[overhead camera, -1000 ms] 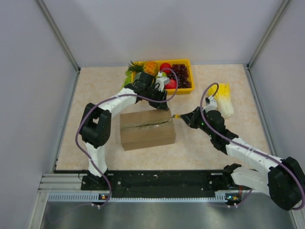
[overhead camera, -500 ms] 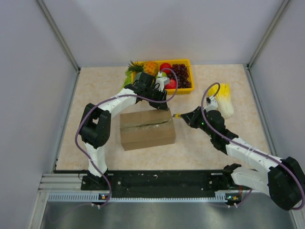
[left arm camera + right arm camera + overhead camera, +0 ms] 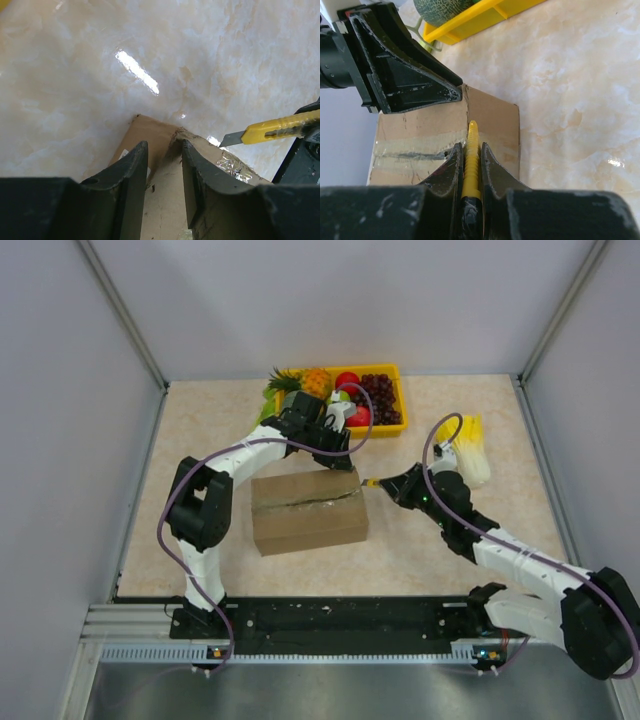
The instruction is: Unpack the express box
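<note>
On the table (image 3: 400, 545), the fruit tray (image 3: 402, 400) lies at 1 o'clock from the express box (image 3: 308, 512), and the right pincer (image 3: 386, 486) with its knife (image 3: 372, 483) at 3 o'clock.

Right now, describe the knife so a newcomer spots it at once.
Find the brown express box on the table. At its right end, the right gripper pinches a slim yellow utility knife, blade pointing at the box. Unlike the yellow fruit tray farther back and the pale-yellow vegetable nearby, it is thin and gripped.

Matt cardboard express box (image 3: 308, 515) rests on glossy marbled table (image 3: 400, 550).
</note>
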`<state>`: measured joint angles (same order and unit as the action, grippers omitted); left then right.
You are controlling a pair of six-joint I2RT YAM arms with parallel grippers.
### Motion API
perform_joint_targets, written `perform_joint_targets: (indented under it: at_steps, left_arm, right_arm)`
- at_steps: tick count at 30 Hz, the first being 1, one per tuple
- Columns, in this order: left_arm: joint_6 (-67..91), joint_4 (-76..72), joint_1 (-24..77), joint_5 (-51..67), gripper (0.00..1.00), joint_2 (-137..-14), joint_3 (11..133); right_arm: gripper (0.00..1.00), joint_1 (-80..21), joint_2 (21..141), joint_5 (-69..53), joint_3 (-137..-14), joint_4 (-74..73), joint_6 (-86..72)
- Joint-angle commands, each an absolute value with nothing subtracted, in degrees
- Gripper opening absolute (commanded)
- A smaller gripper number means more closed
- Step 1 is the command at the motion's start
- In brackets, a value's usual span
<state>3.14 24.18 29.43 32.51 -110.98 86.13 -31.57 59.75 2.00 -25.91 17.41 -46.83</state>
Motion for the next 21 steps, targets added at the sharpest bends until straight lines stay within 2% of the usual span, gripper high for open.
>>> perform_joint_targets:
  at_steps: [1, 11, 21]
  left_arm:
    - [1.3, 26.3, 28.8, 25.0, 0.37, -111.2, 84.3]
    - [2.3, 27.5, 28.8, 18.8, 0.32, -112.5, 84.5]
    - [2.9, 28.5, 28.9, 17.0, 0.30, -112.4, 83.7]
  right_arm:
    - [0.00, -31.0, 60.7, 0.2, -27.6, 20.4, -47.6]
    - [0.00, -30.9, 57.3, -7.4, -26.8, 16.1, -49.4]
    - [0.00, -30.1, 54.6, -1.0, -27.9, 11.3, -49.4]
